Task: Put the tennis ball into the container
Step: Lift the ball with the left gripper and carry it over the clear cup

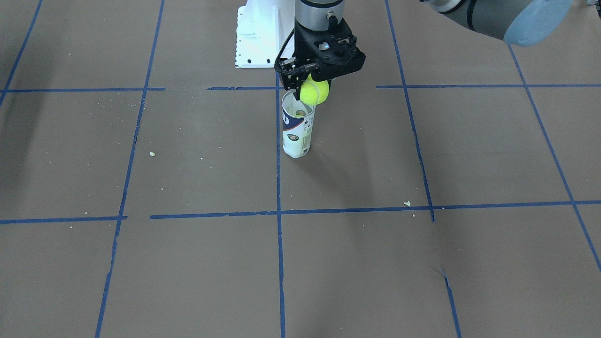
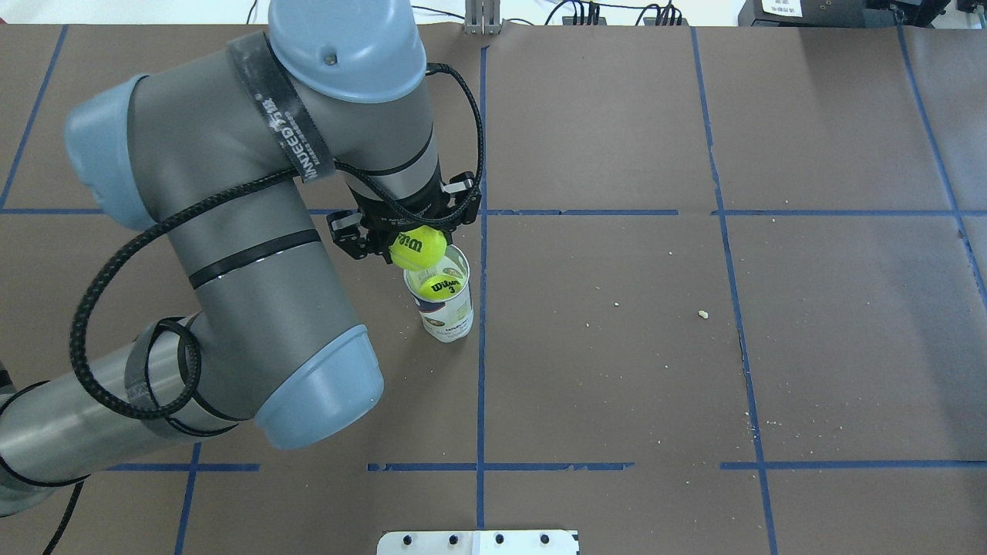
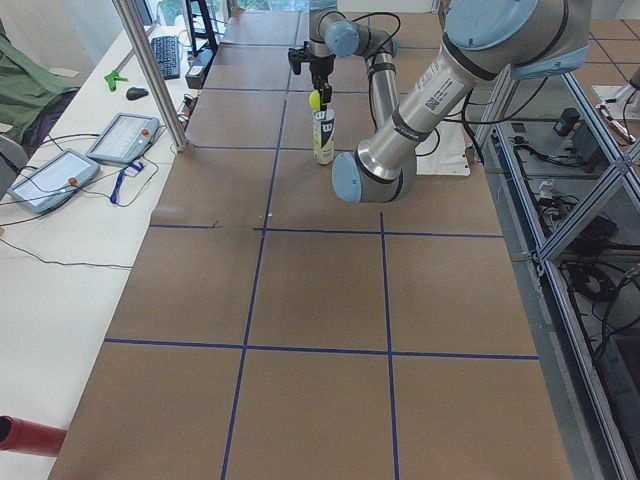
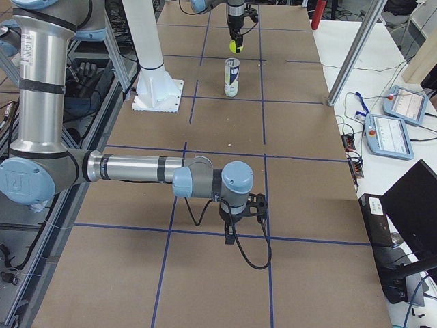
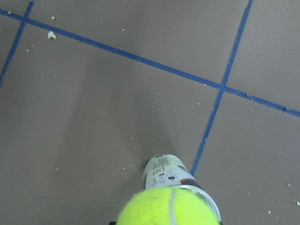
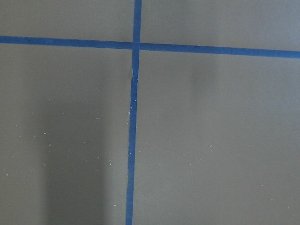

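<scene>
My left gripper [image 1: 313, 88] is shut on a yellow-green tennis ball [image 1: 314, 92] and holds it just above the open mouth of the container [image 1: 296, 131]. The container is a clear upright tube with a white and dark-blue label. In the overhead view the held tennis ball [image 2: 417, 247] overlaps the far-left rim of the container [image 2: 449, 317], and a second ball [image 2: 442, 287] lies inside. The left wrist view shows the tennis ball [image 5: 168, 209] low in the frame, over the container [image 5: 165, 171]. My right gripper [image 4: 242, 220] hangs over the near table, and I cannot tell its state.
The white pedestal base [image 1: 257, 37] stands just behind the container on the robot's side. The left arm's elbow [image 2: 308, 385] hangs over the table to the left of the tube. Blue tape lines and small crumbs [image 1: 407, 203] mark the brown surface. Tablets [image 4: 389, 133] lie on the side bench.
</scene>
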Controlling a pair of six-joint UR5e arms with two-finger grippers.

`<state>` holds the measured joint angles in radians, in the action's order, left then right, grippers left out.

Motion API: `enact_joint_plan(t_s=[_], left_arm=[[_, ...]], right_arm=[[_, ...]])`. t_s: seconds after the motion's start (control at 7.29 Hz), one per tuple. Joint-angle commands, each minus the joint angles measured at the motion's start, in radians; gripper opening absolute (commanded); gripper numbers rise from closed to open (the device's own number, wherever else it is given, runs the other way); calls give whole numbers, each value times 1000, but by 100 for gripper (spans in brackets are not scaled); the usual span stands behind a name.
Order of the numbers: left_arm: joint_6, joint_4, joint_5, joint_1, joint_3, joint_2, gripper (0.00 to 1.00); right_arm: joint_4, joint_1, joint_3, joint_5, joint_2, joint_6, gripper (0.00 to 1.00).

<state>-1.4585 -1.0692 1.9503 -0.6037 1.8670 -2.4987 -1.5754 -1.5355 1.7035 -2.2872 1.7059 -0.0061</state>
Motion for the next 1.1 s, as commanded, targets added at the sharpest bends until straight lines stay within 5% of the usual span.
enact_joint_plan(t_s=[0.0, 0.14, 0.41, 0.96], left_arm=[[-2, -27, -1, 7, -26, -2, 39], [-2, -32, -1, 7, -29, -2, 46], [-2, -32, -1, 7, -25, -2, 94], [0, -31, -2, 7, -17, 3, 100]], right_arm=[[0, 0, 1, 0, 0, 0, 100], [0, 0, -1, 0, 1, 0, 100], [0, 0, -1, 0, 0, 0, 100], [0, 0, -1, 0, 1, 0, 100]])
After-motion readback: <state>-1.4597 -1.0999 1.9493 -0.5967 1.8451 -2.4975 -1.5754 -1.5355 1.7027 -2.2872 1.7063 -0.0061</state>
